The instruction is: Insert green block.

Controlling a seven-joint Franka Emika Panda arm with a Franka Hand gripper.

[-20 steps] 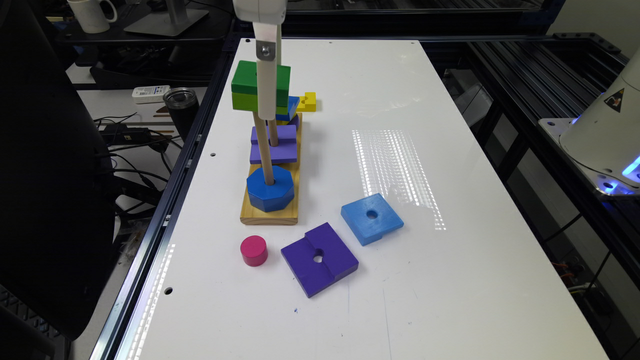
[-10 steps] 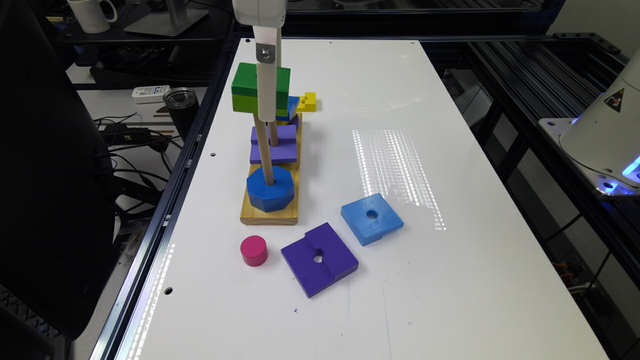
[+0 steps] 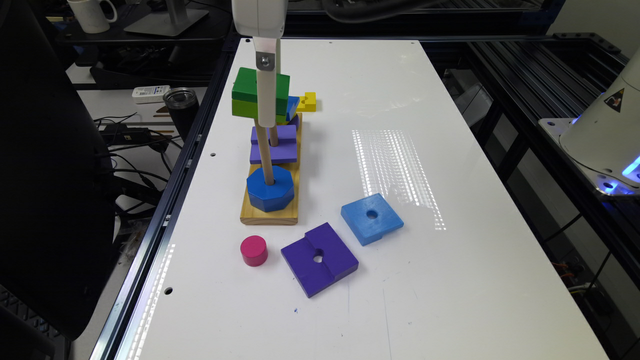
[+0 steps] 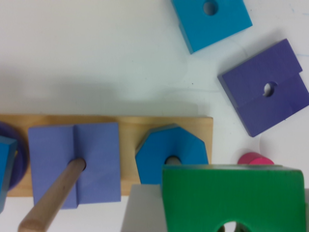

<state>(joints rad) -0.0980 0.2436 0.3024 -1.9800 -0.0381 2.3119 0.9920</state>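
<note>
Gripping the green block [image 3: 247, 95], the closed gripper [image 3: 265, 107] was held above the blue octagon [image 3: 270, 189]; its hole should be centred over the peg [image 3: 264, 155] before lowering.

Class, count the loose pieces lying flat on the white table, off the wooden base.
3, clustered near the base's end: the pink cylinder, the purple square, the light-blue square. The yellow block's support is unclear.

Green block [image 3: 247, 95] — dark green over lime; pink cylinder [image 3: 254, 250].
</note>
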